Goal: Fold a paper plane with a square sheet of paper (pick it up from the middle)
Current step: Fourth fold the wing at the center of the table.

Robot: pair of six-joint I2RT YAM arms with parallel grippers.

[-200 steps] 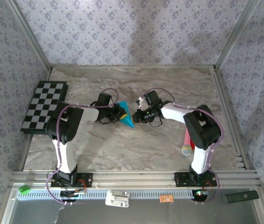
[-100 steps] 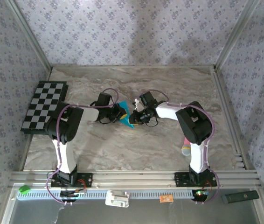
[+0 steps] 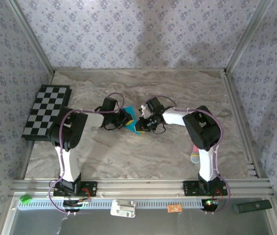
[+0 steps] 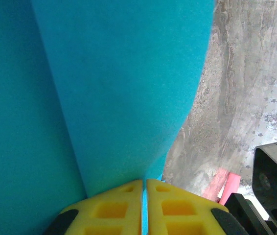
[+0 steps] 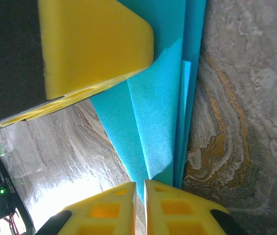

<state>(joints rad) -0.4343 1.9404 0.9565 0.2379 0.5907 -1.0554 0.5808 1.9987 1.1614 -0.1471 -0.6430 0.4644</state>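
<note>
Teal-blue creased sheet of thin paper (image 4: 119, 88) lies at the fingertips of both the left gripper (image 4: 145, 196) and the facing right gripper (image 5: 140, 196), neither clamped on it yet; once they close, uneven pulling between them could tear it or slip it free.

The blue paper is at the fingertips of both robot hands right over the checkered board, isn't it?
Not over the board. The left gripper and the right gripper are both at the folded blue paper, but above the middle of the marble table. The checkered board lies apart at the left edge, as the top external view shows.
</note>
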